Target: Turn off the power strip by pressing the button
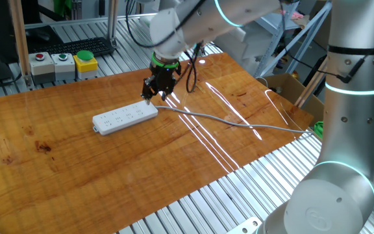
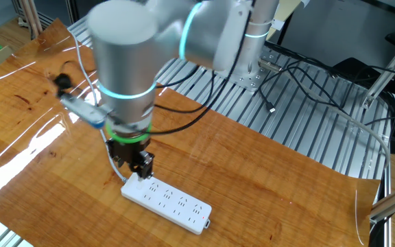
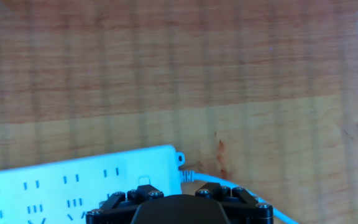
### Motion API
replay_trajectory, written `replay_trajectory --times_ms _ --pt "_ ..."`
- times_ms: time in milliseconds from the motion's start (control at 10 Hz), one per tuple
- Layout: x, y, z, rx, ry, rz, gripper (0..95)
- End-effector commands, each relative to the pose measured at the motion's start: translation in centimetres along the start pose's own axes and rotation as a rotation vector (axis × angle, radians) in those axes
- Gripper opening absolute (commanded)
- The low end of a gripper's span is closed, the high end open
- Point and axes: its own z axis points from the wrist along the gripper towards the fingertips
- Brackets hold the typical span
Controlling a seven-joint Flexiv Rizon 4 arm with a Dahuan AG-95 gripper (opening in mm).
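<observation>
One long flat white plastic power strip (image 1: 125, 117) lies flat on the wooden table top (image 1: 76, 169), its thin grey cable (image 1: 239, 123) trailing away from the end nearest the arm. Its small white push button (image 3: 144, 181) sits close to that cable end, barely distinct from the casing in the hand view. Poised directly over this end is the black two-finger gripper (image 1: 153, 93); its fingers are parted. A good press would likely come straight down, centred on the switch and gentle, so the strip does not skid. Grey control boxes with coloured buttons (image 1: 63, 62) stand well apart.
</observation>
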Motion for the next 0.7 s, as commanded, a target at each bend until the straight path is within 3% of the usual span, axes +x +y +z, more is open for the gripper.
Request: replay_trajectory --times_ms 100,400,700 --pt "-0.7 -0.2 0.6 -0.003 0.01 -0.015 57.0" --pt "-1.3 -0.2 1.6 -0.015 0.013 -0.011 57.0" --pt "-1.4 -0.1 1.8 -0.018 0.026 -0.01 57.0"
